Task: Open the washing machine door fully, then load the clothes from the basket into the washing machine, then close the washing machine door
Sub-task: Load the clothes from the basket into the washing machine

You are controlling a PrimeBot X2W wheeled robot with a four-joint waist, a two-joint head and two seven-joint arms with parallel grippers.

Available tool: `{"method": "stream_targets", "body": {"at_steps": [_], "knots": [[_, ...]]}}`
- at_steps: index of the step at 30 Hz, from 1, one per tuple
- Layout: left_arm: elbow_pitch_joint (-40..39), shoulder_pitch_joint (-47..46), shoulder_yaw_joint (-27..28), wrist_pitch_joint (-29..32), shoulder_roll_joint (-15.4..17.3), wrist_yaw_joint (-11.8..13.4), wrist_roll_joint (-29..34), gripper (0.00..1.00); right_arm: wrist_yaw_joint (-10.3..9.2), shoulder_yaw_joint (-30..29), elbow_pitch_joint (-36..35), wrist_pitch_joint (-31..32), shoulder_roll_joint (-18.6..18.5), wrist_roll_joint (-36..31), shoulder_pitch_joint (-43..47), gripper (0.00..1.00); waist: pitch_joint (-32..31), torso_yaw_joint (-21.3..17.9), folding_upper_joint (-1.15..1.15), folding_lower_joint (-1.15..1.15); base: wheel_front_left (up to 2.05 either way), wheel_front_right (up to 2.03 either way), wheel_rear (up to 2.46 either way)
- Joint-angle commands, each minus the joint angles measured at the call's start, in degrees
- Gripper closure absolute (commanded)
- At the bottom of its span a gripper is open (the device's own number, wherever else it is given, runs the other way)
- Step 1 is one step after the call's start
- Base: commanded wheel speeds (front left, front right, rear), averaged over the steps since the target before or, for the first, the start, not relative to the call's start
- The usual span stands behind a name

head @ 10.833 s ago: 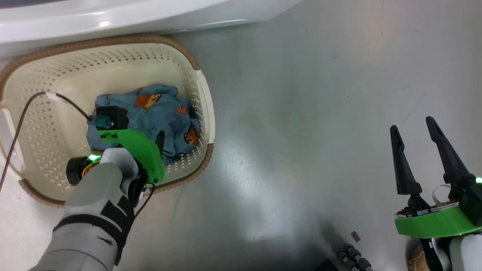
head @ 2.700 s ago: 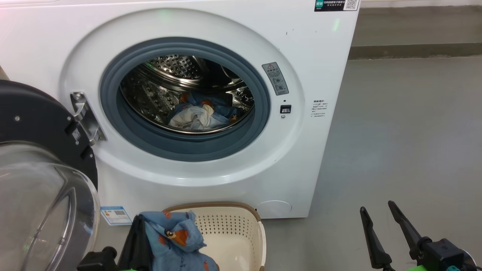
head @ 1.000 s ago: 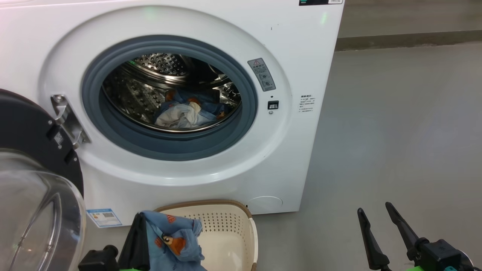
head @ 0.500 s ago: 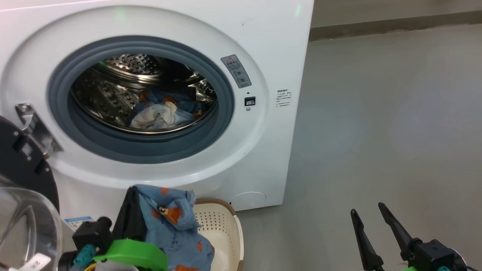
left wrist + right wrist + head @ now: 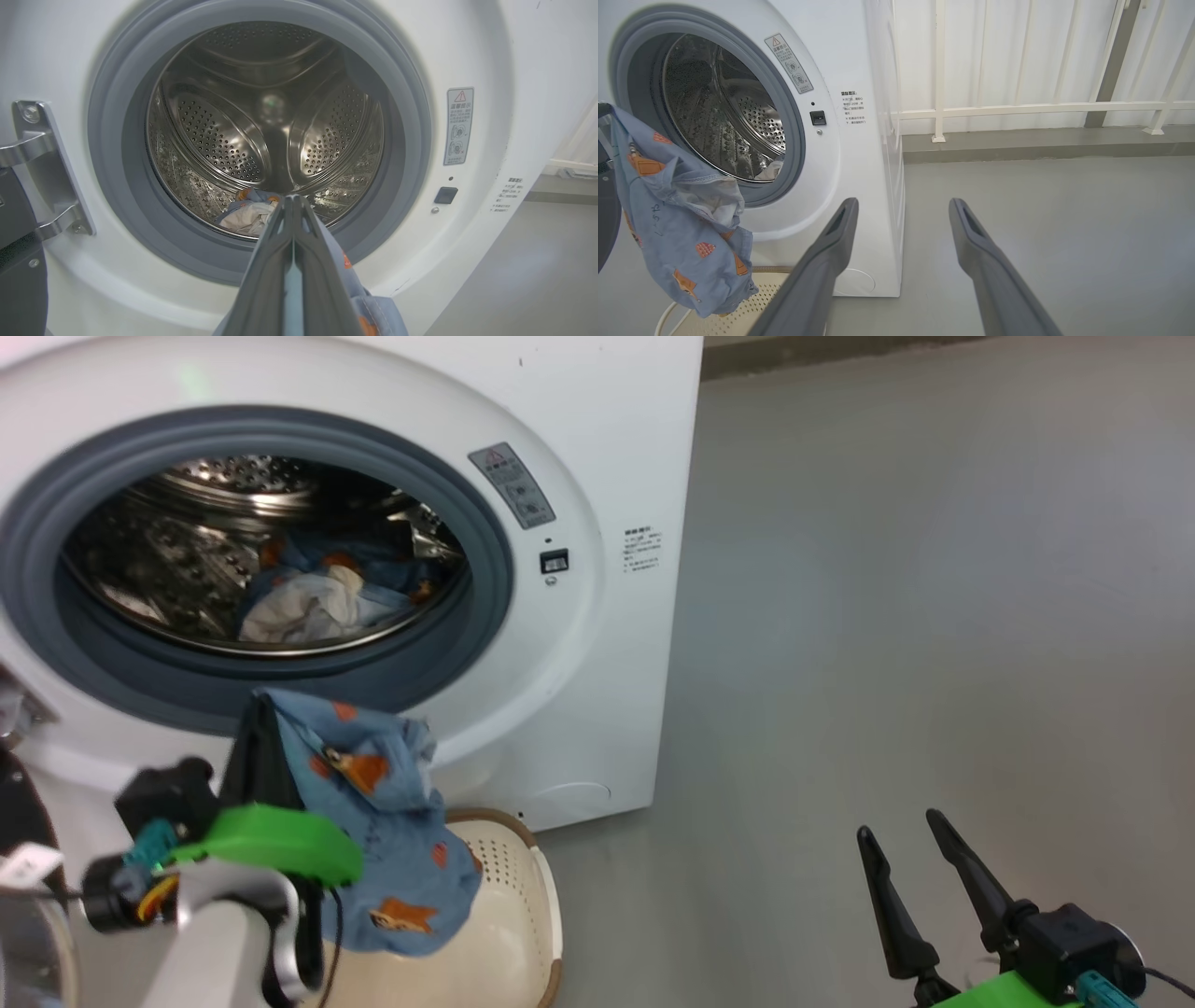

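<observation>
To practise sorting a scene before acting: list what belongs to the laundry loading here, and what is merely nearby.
Job: washing machine; clothes in its drum; blue printed garment held in the left jaws; basket; open door.
Nearby: white railing; raised grey kerb; grey floor.

Seen from my right wrist: a smooth grey floor (image 5: 934, 569) stretches away, faintly glossy under soft light. Along its far edge I see a low grey kerb (image 5: 1041, 144), where a white railing (image 5: 1017, 110) of slim uprights and one horizontal bar stands before pale ribbed panelling (image 5: 985, 46). A dark post (image 5: 1113, 60) rises at the right.
</observation>
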Motion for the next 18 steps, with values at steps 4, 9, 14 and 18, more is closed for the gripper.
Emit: {"method": "stream_targets", "body": {"at_steps": [4,9,14,18], "knots": [[1.4,-7.2,3.1,-0.6,2.2,0.5,-0.1,1.0,0.09,2.0,-1.8,-0.3,0.1,0.7,-3.4,0.0,4.1,-2.7,0.0,0.0,0.0,0.0,0.0],[7.3,-15.9,4.7,-0.8,3.0,0.5,0.2,1.0,0.09,2.9,-2.2,-0.3,0.4,0.9,-6.0,0.0,9.6,-5.4,0.0,0.0,0.0,0.0,0.0],[12.3,-22.9,6.0,-0.8,4.6,0.4,1.3,1.0,0.09,3.9,-2.4,-0.3,0.5,1.3,-8.1,0.0,14.1,-7.4,0.0,0.0,0.0,0.0,0.0],[15.6,-27.4,7.5,-0.9,5.8,0.2,2.0,1.0,0.09,4.7,-2.6,-0.3,0.5,2.4,-9.2,0.0,17.1,-8.8,0.0,0.0,0.0,0.0,0.0]]}}
